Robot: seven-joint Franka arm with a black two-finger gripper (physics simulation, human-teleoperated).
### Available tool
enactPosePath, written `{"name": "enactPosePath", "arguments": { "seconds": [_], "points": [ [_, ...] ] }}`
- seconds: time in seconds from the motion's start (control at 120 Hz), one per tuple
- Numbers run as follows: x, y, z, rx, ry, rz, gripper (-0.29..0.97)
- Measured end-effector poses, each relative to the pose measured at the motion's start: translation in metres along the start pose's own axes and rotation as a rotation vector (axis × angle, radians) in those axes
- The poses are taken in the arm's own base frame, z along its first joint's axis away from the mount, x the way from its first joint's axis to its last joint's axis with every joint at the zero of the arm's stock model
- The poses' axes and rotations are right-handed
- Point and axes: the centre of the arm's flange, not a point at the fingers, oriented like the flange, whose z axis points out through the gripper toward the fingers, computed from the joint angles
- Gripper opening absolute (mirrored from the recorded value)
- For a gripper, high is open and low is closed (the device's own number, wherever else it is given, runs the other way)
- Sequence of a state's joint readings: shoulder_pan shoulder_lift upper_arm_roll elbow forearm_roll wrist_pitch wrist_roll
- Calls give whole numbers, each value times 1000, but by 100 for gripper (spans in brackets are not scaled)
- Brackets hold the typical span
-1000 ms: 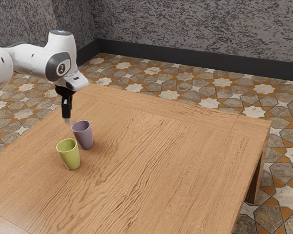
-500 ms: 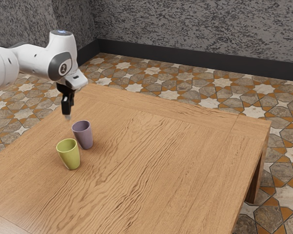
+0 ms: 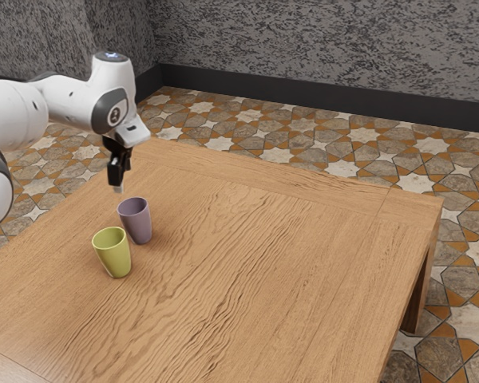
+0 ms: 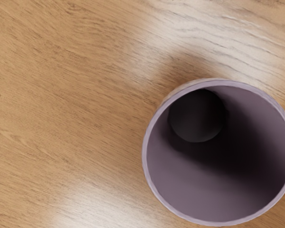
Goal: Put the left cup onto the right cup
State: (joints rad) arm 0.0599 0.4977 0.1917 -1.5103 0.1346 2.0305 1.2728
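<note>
purple cup [image 3: 135, 219] upright below jaws, green cup [image 3: 112, 251] beside it

Wooden table [image 3: 287, 263] stands on star-patterned tiled floor [image 3: 367, 152]. Behind the table: rough grey wall [image 3: 343, 40], dark skirting [image 3: 319, 92].

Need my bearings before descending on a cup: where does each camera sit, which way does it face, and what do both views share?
Exterior view: raised beside the table, looking down across it; the white arm enters from the exterior view's left, its gripper hanging near the purple cup, with the green cup beside that.
Wrist view: on the hand, facing almost straight down into the purple cup's open mouth.
Shared: the purple cup and the table.
</note>
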Motion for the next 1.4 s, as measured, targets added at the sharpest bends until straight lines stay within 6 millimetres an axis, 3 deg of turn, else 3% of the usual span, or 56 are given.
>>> {"name": "enactPosePath", "arguments": {
  "seconds": [0.425, 0.975, 1.4],
  "points": [
    [21, -9, 16, 14, 7, 58, 68],
    [28, -10, 46, -8, 11, 81, 68],
    [43, -8, 54, 3, 16, 107, 36]
  ]
}}
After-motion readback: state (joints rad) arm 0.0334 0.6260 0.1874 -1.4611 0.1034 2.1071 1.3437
